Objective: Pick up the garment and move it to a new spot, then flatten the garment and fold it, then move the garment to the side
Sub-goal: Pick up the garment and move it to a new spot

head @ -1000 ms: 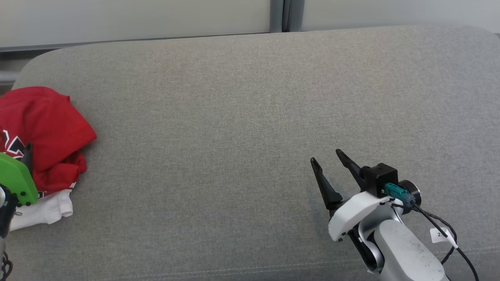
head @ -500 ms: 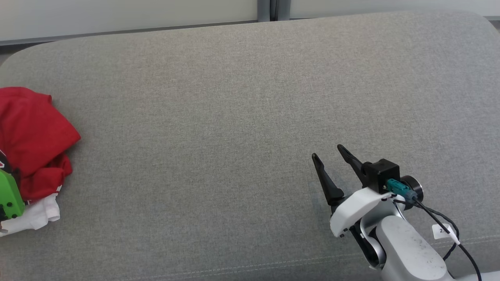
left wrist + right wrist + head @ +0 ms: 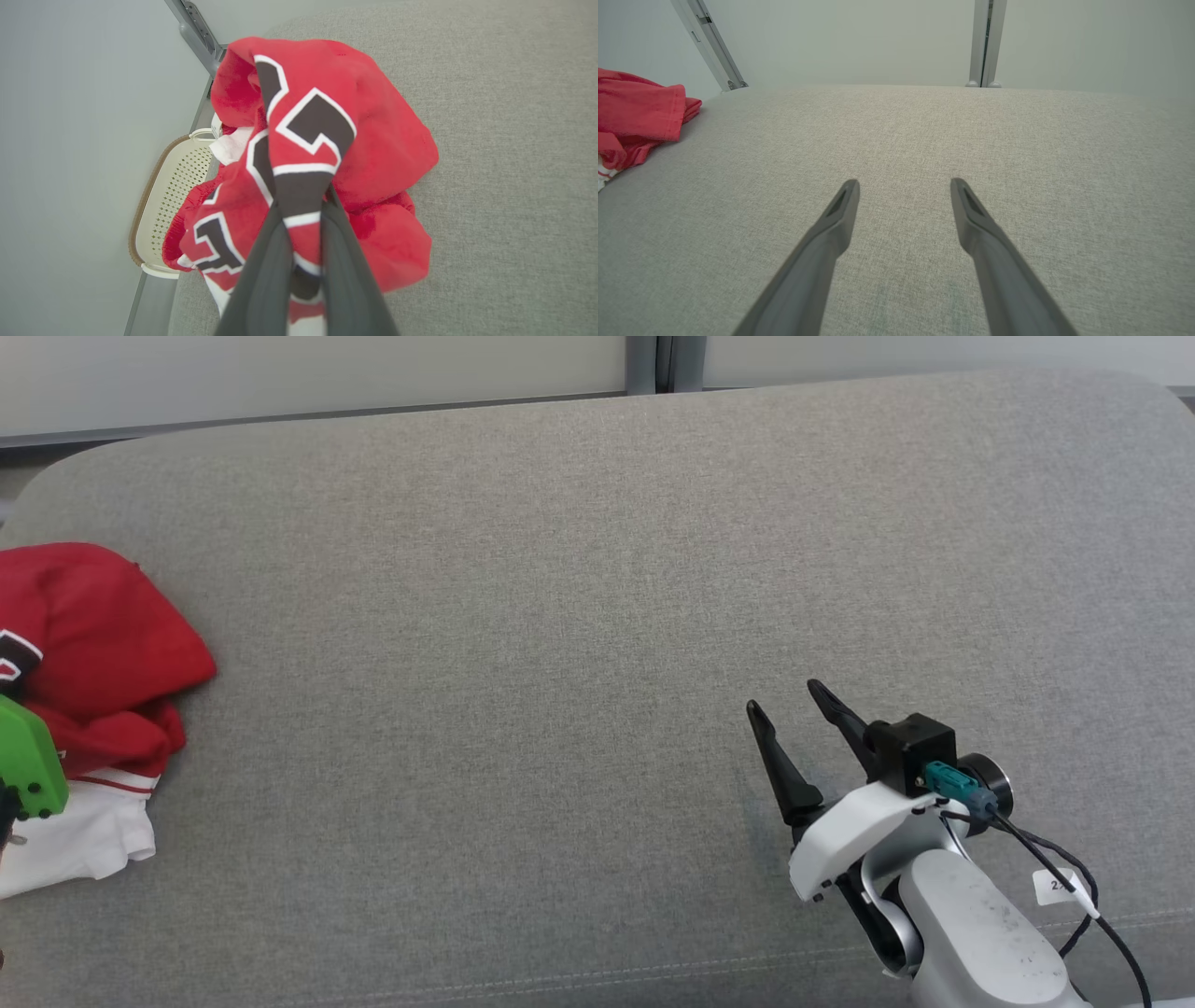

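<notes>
A crumpled red garment [image 3: 103, 635] with white trim and black-and-white lettering lies at the far left of the grey cushion [image 3: 560, 616]. In the left wrist view my left gripper [image 3: 303, 198] is shut on a raised fold of the garment [image 3: 383, 149], the cloth pinched between its two dark fingers. Its green housing [image 3: 28, 761] shows at the head view's left edge. Far from the garment, my right gripper [image 3: 782, 700] hovers open and holding nothing over the cushion's right front. In the right wrist view that gripper [image 3: 904, 183] points across bare cushion, with the garment [image 3: 640, 112] at far left.
A cream perforated basket [image 3: 159, 196] with a brown rim stands beyond the cushion's end, next to the garment. A pale wall with a grey metal post [image 3: 658, 364] runs behind the cushion. The cushion's front seam [image 3: 560, 980] lies near the bottom of the head view.
My left gripper has closed onto the garment, and the cloth has bunched up around it. The head camera shifted a little. My right arm stays still.
</notes>
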Motion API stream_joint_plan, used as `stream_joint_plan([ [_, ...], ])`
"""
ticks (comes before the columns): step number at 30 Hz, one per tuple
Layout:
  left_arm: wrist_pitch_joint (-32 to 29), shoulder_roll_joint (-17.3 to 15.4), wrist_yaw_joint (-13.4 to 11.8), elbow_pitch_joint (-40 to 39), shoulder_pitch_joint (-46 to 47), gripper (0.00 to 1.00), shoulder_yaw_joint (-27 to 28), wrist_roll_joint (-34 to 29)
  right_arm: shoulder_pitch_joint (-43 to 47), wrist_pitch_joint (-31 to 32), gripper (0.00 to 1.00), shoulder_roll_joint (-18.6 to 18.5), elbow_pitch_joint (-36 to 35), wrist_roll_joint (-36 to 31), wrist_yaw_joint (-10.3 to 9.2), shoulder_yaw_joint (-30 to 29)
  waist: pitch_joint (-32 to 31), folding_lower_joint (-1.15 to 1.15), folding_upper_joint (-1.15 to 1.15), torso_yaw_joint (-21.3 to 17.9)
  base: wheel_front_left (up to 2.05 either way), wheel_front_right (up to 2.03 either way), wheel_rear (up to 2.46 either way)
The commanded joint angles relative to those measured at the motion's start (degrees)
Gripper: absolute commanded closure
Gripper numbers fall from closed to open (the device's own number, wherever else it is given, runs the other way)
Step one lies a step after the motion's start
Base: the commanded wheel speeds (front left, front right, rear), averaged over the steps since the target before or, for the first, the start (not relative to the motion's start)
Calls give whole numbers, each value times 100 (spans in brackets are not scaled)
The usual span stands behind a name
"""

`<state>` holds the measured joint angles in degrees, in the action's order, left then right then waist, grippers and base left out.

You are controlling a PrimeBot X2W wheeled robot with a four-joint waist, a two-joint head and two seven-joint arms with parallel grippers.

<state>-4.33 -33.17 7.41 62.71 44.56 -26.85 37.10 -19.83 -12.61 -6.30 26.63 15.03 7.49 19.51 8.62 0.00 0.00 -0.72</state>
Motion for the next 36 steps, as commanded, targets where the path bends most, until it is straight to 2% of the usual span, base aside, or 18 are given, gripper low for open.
stream_joint_plan([
  [1,83,-12,7,-57,134,100,-26,-18,-25,4,0,0,10,-2,0,-6,-25,0,0,16,0,0,0],
  [7,379,72,8,-360,405,100,-221,83,-4,-46,0,74,79,48,0,35,-152,0,0,24,0,0,0],
  [20,723,45,8,-1261,926,100,-945,-50,-3,-161,0,145,237,146,0,55,-326,0,0,-171,0,0,0],
  [36,669,339,-37,-2587,952,100,-1510,-191,-118,-254,0,234,365,217,0,30,-276,0,0,-677,0,0,0],
])
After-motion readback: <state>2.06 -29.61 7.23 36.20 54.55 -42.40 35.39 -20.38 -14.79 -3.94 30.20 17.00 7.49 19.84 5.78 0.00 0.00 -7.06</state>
